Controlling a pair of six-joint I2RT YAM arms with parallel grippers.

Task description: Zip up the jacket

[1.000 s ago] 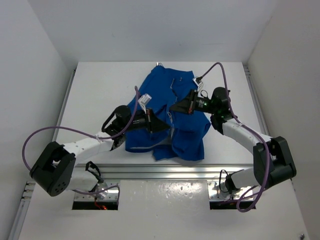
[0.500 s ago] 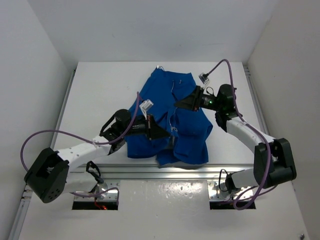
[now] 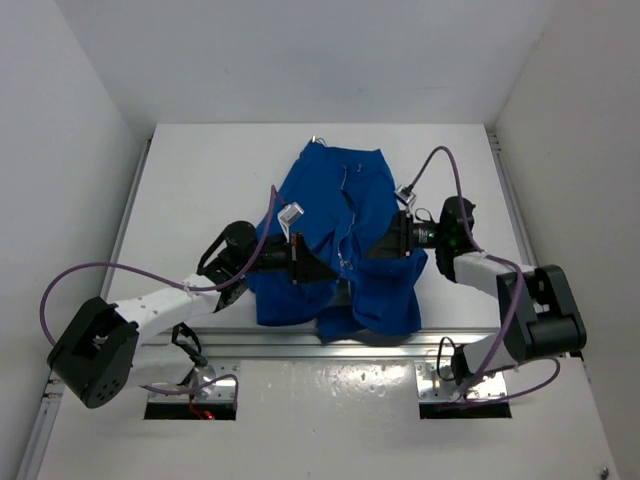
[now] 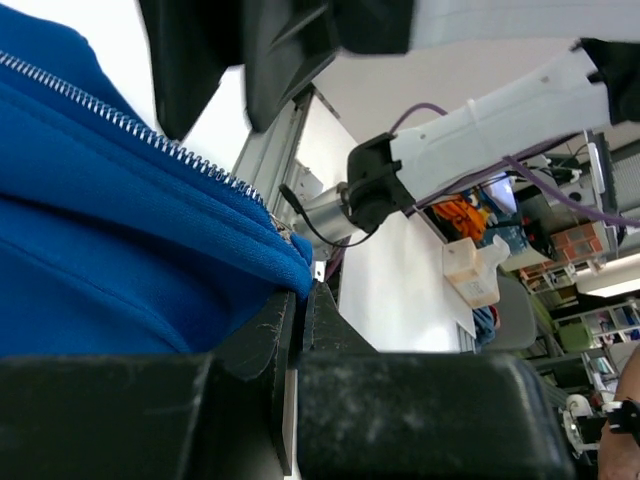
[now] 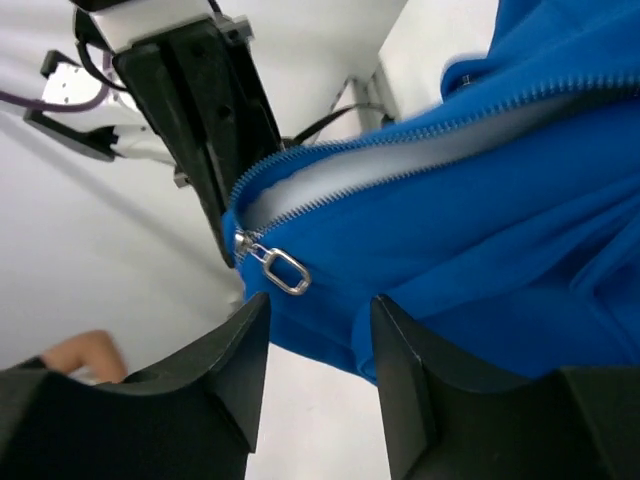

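The bright blue jacket (image 3: 350,215) lies in the middle of the table, its lower part bunched between my two grippers. My left gripper (image 3: 320,268) is shut on the jacket's hem edge (image 4: 255,270), beside the pale zipper teeth (image 4: 130,125). My right gripper (image 3: 372,250) faces it from the right, open and empty. In the right wrist view its fingertips (image 5: 255,305) stand apart just below the silver zipper pull (image 5: 285,270) at the low end of the zipper (image 5: 400,170). The jacket fabric (image 5: 480,250) lies just beyond the tips.
The white table (image 3: 200,180) has a metal rail (image 3: 330,345) along its near edge. White walls stand on three sides. Purple cables (image 3: 90,275) loop from both arms. The left gripper's black body (image 5: 200,110) shows close in the right wrist view.
My right gripper has moved nearer and lower, from the jacket's upper chest to its lower part, facing the left gripper. The jacket's bottom has shifted slightly toward the near edge. The left gripper holds.
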